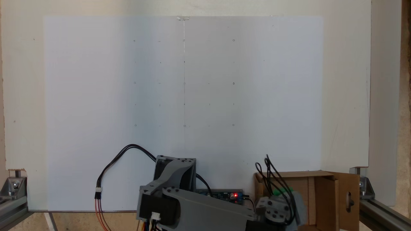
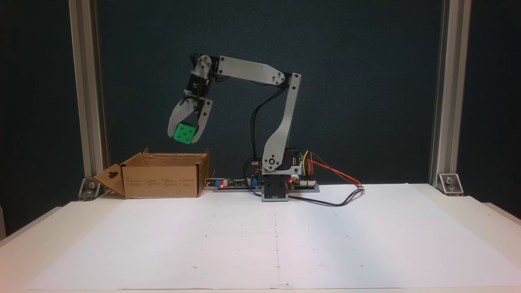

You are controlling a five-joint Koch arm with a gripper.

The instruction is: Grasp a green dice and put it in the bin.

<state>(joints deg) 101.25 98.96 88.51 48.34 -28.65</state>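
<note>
Light fell evenly and bright on my white paper [image 1: 183, 96] from above, with a faint darker band toward nine o'clock. From the front, the dark backdrop [image 2: 366, 81] stayed dim, my arm [image 2: 281, 134] sharp, shadows soft.

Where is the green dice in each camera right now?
Fixed view from above: green dice at lower right, peeking past the wrist, over the bin.
Fixed view from the front: dice left of centre, held in the gripper above the bin.
Shared landmark: the bin.
</note>
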